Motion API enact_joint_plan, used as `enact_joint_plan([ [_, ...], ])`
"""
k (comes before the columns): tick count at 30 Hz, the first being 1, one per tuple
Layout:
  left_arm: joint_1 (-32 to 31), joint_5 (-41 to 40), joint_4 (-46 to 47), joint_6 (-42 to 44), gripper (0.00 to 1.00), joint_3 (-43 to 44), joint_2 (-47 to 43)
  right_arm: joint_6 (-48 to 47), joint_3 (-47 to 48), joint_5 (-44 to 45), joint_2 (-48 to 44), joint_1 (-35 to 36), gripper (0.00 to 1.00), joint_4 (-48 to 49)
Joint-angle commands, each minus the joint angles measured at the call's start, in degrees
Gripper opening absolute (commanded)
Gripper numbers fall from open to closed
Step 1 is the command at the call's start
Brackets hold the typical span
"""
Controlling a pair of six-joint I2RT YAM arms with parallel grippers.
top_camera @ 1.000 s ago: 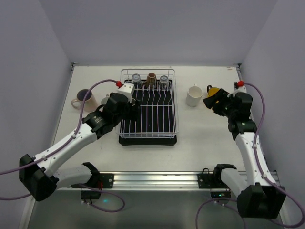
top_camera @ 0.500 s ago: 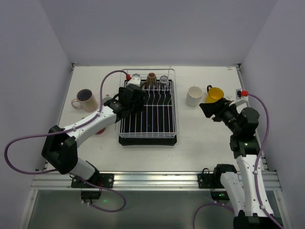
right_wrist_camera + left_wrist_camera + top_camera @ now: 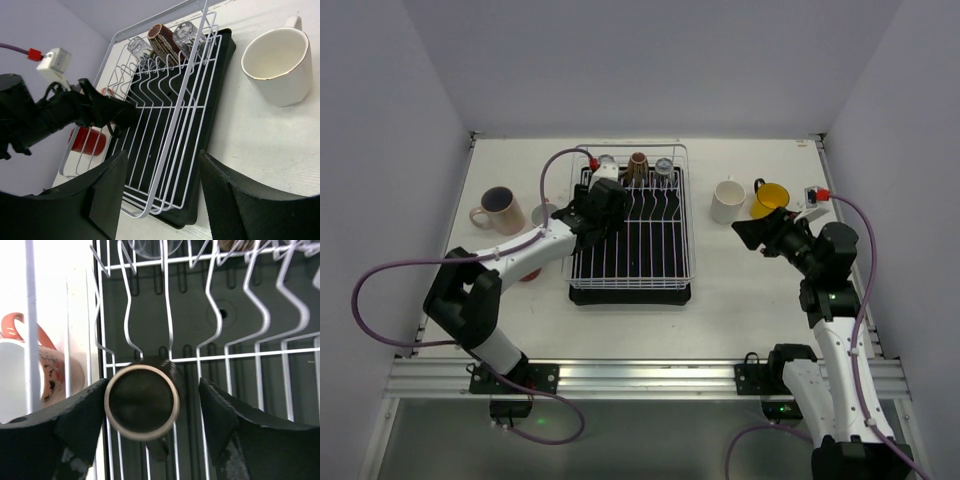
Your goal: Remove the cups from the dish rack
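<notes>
Worktop stock, as I read it. Left of the dish rack (image 3: 686, 230): peach mug (image 3: 498, 209), white cup (image 3: 544, 213), red cup (image 3: 528, 273). Inside the rack: left gripper (image 3: 152, 390), jaws spread either side of a dark cup (image 3: 141, 401) at the left edge; clear glasses (image 3: 186, 31) and brown cup (image 3: 162, 40) along the far rail. Right of the rack: white mug (image 3: 726, 201), yellow cup (image 3: 770, 199); right gripper (image 3: 162, 155) spread, clear of both.

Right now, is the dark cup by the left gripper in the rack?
In: dark cup rests among the dish rack wires, left gripper open around it.
</notes>
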Motion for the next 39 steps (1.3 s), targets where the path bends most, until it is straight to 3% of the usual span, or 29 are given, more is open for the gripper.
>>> enact_joint_plan([
  [1, 0.7, -2.6, 4.2, 0.8, 0.74, 1.3, 3.1, 0.0, 0.2, -2.5, 0.0, 0.8, 0.61, 2.2],
  [2, 0.8, -2.5, 4.4, 1.0, 0.71, 1.6, 3.5, 0.0, 0.2, -2.4, -0.2, 1.0, 0.61, 2.0],
  [4, 1.1, -2.0, 5.0, 1.0, 0.48, 1.8, 3.9, 0.0, 0.5, -2.2, -0.9, 1.6, 0.61, 1.6],
  [5, 1.1, -1.7, 5.2, 0.9, 0.31, 1.7, 3.4, -0.1, 0.7, -2.1, -1.2, 1.8, 0.61, 1.1],
  [8, 1.0, 0.9, 6.3, 0.3, 0.18, 0.4, 0.0, 0.3, 1.7, -2.3, -1.9, 3.8, 0.61, 0.5],
  [13, 0.4, 10.5, 10.9, -0.8, 0.16, -4.0, -11.8, 7.0, -1.7, -3.0, -3.6, 10.7, 0.66, 7.1],
  [17, 0.4, 23.2, 19.9, -5.3, 0.13, -12.2, -22.6, 17.6, -6.3, -3.6, -2.2, 16.9, 0.80, 22.4],
  [20, 0.7, 32.3, 27.1, -12.0, 0.12, -17.0, -29.6, 21.1, -7.9, -1.2, 0.8, 22.6, 0.82, 30.5],
  [25, 0.7, 44.4, 42.1, -25.6, 0.12, -25.1, -34.9, 22.8, -6.5, -0.1, 6.2, 30.0, 0.70, 36.9],
  [29, 0.7, 50.0, 53.3, -32.2, 0.11, -28.9, -35.5, 26.0, -5.8, -0.1, 9.9, 33.9, 0.66, 43.2],
  [37, 0.5, 54.5, 64.1, -41.2, 0.09, -33.5, -35.2, 24.2, -2.4, 5.4, 14.7, 40.5, 0.64, 43.9],
  [39, 0.4, 54.7, 64.3, -41.5, 0.09, -33.9, -35.3, 24.2, -1.3, 5.5, 15.9, 41.6, 0.57, 44.7],
])
